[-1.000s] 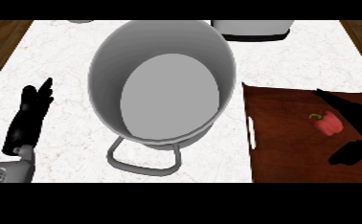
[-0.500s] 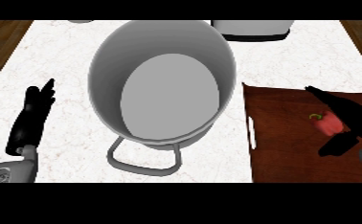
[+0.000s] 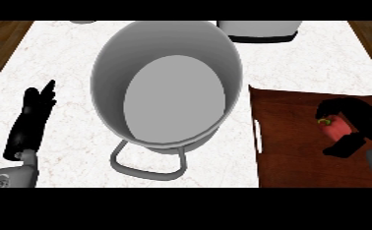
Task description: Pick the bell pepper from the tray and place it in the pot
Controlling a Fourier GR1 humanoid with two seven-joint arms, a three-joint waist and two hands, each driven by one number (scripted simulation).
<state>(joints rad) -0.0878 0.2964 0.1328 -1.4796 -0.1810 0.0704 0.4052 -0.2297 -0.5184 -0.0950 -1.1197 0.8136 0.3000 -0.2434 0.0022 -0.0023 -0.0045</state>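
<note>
Right hand [image 3: 347, 126] curled round the bell pepper [image 3: 335, 128] near the tray's [image 3: 291, 150] right edge; left hand [image 3: 30, 121] resting straight-fingered by the counter's left edge. Risk: catching the tall pot's [image 3: 167, 84] rim during carry.

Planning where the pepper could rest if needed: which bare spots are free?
Bare counter lies between the pot and the tray, and between pot and left robot hand. The tray's near part is bare. It is crowded where the right robot hand curls round the bell pepper.
</note>
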